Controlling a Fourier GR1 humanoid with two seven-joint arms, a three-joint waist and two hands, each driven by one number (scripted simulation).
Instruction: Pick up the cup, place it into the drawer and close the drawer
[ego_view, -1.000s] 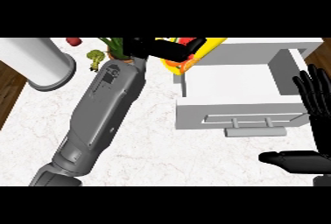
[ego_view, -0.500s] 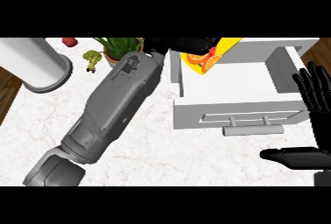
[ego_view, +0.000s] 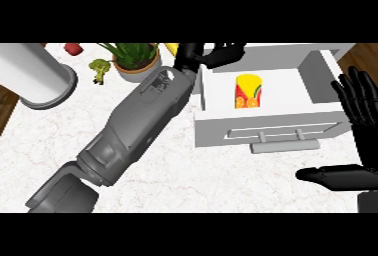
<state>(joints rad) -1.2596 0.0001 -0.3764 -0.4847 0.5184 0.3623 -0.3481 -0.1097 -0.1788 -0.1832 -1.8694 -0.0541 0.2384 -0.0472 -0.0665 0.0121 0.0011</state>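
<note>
A yellow cup with red and orange fruit print lies inside the open white drawer, free of any hand. My left hand hovers just behind the drawer's back left corner, fingers relaxed and spread, holding nothing. My right hand stays open at the right edge, fingers up, beside the drawer's right wall; its thumb juts left lower down.
A white cylinder stands at the back left. A potted green plant, a small broccoli and a red item sit along the back. The drawer's handle faces the front over the marble counter.
The left hand carried the cup rightward over the drawer and let go; the cup now lies in the drawer and the hand has drawn back slightly. The right hand stayed put.
</note>
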